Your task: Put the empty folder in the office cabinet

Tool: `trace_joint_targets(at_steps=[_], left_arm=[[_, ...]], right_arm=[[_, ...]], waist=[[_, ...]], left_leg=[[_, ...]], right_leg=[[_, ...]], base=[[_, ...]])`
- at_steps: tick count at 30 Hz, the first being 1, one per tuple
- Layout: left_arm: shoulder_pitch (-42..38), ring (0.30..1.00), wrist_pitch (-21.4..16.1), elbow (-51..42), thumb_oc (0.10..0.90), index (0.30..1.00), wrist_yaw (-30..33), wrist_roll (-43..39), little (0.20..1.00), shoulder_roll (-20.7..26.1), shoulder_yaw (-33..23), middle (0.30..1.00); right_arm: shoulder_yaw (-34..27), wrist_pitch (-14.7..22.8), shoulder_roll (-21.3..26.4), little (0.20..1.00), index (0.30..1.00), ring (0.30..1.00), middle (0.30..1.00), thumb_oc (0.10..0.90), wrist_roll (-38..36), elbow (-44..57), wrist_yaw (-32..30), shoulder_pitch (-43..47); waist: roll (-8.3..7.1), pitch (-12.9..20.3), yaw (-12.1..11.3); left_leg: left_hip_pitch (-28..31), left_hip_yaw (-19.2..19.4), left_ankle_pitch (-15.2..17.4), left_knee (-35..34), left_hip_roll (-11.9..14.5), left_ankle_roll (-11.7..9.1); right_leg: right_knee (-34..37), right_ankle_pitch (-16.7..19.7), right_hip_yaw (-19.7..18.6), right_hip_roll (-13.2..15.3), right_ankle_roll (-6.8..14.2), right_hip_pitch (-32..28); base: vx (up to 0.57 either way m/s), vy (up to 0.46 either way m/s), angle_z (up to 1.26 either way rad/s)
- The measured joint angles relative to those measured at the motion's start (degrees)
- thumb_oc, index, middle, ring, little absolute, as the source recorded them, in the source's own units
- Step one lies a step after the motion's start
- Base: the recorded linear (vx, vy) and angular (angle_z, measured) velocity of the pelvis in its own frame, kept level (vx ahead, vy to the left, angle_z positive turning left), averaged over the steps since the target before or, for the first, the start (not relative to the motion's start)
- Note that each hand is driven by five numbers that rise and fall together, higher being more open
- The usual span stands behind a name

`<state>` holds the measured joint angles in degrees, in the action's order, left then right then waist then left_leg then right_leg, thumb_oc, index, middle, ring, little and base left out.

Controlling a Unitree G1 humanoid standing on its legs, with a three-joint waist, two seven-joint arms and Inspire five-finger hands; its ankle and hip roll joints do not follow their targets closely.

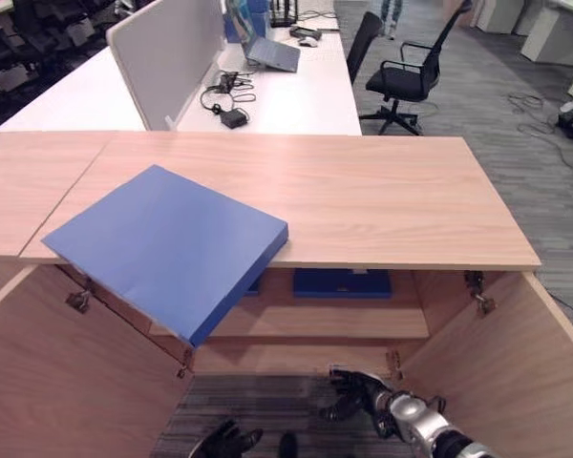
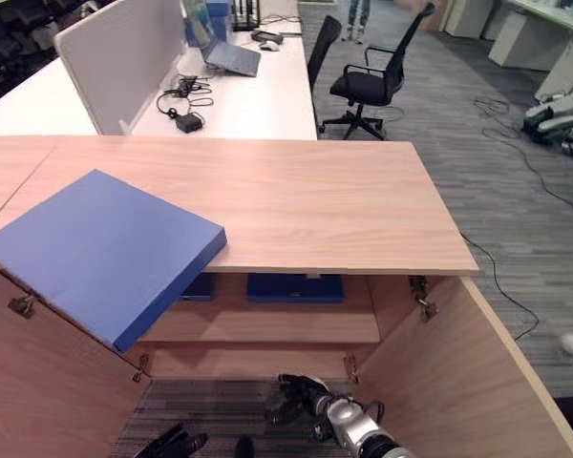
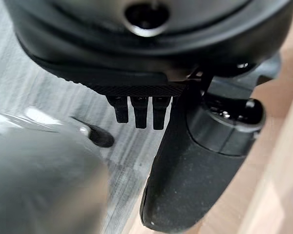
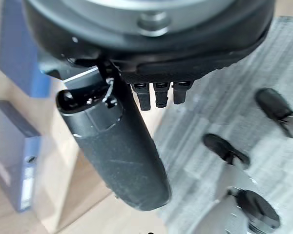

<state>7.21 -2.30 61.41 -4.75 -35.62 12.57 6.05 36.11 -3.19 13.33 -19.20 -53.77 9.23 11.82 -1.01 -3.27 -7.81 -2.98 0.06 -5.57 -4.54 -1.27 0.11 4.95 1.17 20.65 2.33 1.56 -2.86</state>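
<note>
A flat blue folder [image 1: 167, 243] lies on the wooden cabinet top [image 1: 382, 200] at its left front, one corner jutting out past the front edge. Both cabinet doors stand open below it. My right hand [image 1: 358, 391] hangs low before the open cabinet, fingers relaxed and holding nothing; its thumb [image 4: 117, 146] is stretched out in the right wrist view. My left hand [image 1: 224, 441] is at the bottom edge, lower left of the opening, fingers spread and empty; its thumb [image 3: 200, 161] is extended in the left wrist view.
Blue binders [image 1: 342, 282] lie flat on the inner shelf [image 1: 315, 320], and one [image 4: 17, 165] is seen in the right wrist view. The open right door [image 1: 516, 372] and left door [image 1: 67, 382] flank the opening. A white desk with a laptop [image 1: 272, 52] and a black chair [image 1: 406, 76] lie behind.
</note>
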Motion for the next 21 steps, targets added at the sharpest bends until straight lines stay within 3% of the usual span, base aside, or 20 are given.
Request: trace_joint_targets(at_steps=[1, 4, 11, 14, 16, 17, 18, 21], left_arm=[[1.17, 0.900, -0.64, 0.20, 0.800, 0.900, -1.17, -0.02, 0.900, 0.73, -4.47, 0.900], [-0.06, 0.900, -0.13, 7.53, 0.800, 0.900, 0.51, 0.25, 0.900, 3.19, -9.08, 0.900], [-0.11, 0.900, -0.13, 6.08, 0.800, 0.900, 3.54, 1.41, 0.900, 7.06, -13.07, 0.900], [3.00, 0.900, 0.39, -5.60, 0.800, 0.900, 6.07, 2.77, 0.900, 8.80, -14.45, 0.900], [6.56, 0.900, -1.12, -19.35, 0.800, 0.900, 8.98, 3.07, 0.900, 10.04, -18.34, 0.900], [8.87, 0.900, -0.17, -27.91, 0.800, 0.900, 10.92, 4.13, 0.900, 10.02, -20.39, 0.900], [11.91, 0.900, -2.16, -37.95, 0.800, 0.900, 12.70, 6.81, 0.900, 10.69, -22.48, 0.900], [11.39, 0.900, -4.06, -44.44, 0.800, 0.900, 16.92, 14.86, 0.900, 11.25, -26.03, 0.900]], right_arm=[[-1.08, 0.09, 0.53, 0.900, 0.900, 0.900, 0.900, 0.800, 0.03, -0.25, 0.09, -0.85], [-1.55, 0.07, 1.66, 0.900, 0.900, 0.900, 0.900, 0.800, 0.05, -0.50, -0.60, -0.56], [-3.02, 0.29, 2.92, 0.900, 0.900, 0.900, 0.900, 0.800, 0.04, -0.42, -1.40, -0.48], [-3.98, 0.44, 2.70, 0.900, 0.900, 0.900, 0.900, 0.800, 0.06, -0.40, -2.01, -0.56], [-4.63, 0.40, 2.25, 0.900, 0.900, 0.900, 0.900, 0.800, 0.29, -0.37, -2.25, -1.15], [-6.16, 0.53, 1.65, 0.900, 0.900, 0.900, 0.900, 0.800, 0.87, -0.18, -2.32, -1.98], [-7.76, 0.56, 0.91, 0.900, 0.900, 0.900, 0.900, 0.800, 1.08, -0.20, -2.46, -3.28], [-8.24, 0.34, 0.66, 0.900, 0.900, 0.900, 0.900, 0.800, 1.21, -0.22, -3.36, -4.26]], waist=[[0.00, 0.08, -0.40], [0.06, 0.63, -0.91], [-0.60, 1.28, -4.43], [-1.54, 1.26, -6.69], [-2.74, 1.10, -7.91], [-3.37, 0.93, -8.59], [-4.70, 0.73, -8.76], [-4.80, 0.71, -10.13]], left_leg=[[0.25, -0.93, -0.06, 0.03, -0.07, -0.13], [-0.13, -2.21, -0.24, 0.00, -0.15, -0.40], [-0.92, -6.19, -1.15, 0.11, -0.43, -0.88], [-1.05, -7.37, -1.30, 0.09, -0.44, -1.14], [-1.54, -8.93, -1.53, 0.07, -0.52, -1.47], [-1.65, -8.99, -1.50, 0.07, -0.47, -1.52], [-1.85, -9.76, -1.50, 0.13, -0.56, -1.58], [-1.90, -10.07, -1.48, 0.09, -0.74, -1.64]], right_leg=[[0.02, -0.33, 1.00, -0.02, 0.05, -0.54], [0.02, -0.64, 2.25, -0.12, -0.30, -0.77], [0.03, -1.40, 6.24, -0.43, -0.31, -1.55], [0.02, -1.87, 7.30, -0.61, -0.46, -1.78], [0.01, -2.30, 8.99, -0.77, -0.47, -1.88], [0.01, -2.38, 9.04, -0.81, -0.45, -1.80], [0.01, -2.68, 9.62, -0.89, -0.26, -1.74], [-0.29, -3.11, 9.87, -0.72, -0.10, -1.79]], base=[[0.01, -0.018, 0.22], [0.01, -0.032, 0.25], [0.01, -0.051, 0.31], [0.01, -0.058, 0.25], [0.02, -0.056, 0.31], [0.01, -0.039, 0.23], [0.01, -0.042, 0.20], [0.01, -0.049, 0.10]])
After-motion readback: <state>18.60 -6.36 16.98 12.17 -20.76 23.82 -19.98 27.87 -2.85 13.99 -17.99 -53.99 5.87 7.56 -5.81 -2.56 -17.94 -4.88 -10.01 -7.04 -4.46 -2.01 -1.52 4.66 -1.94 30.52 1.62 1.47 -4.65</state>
